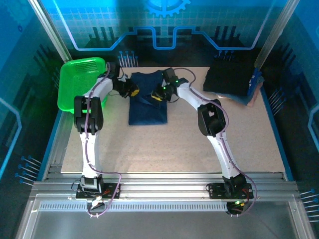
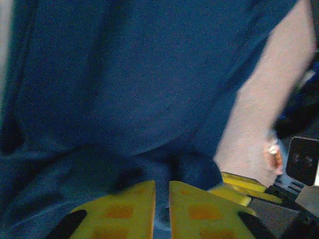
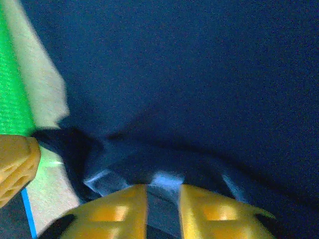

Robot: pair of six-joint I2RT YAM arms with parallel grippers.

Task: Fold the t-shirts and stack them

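Observation:
A navy-blue t-shirt (image 1: 147,102) lies partly folded at the table's back centre, its upper part bunched. On its left edge sits my left gripper (image 1: 130,90). In the left wrist view the left gripper (image 2: 162,186) has its yellow fingers nearly together, with a ridge of the navy t-shirt (image 2: 124,74) pinched between them. My right gripper (image 1: 159,94) is at the shirt's right edge. In the right wrist view the right gripper (image 3: 163,191) has its fingers parted, with a light-blue fold of the t-shirt (image 3: 199,74) lying loose in the gap. A stack of near-black folded t-shirts (image 1: 230,79) rests at the back right.
A bright green mesh basket (image 1: 79,82) stands at the back left, close to the left arm's elbow. Bare beige table (image 1: 174,144) stretches in front of the navy shirt. The two grippers are only a shirt's width apart.

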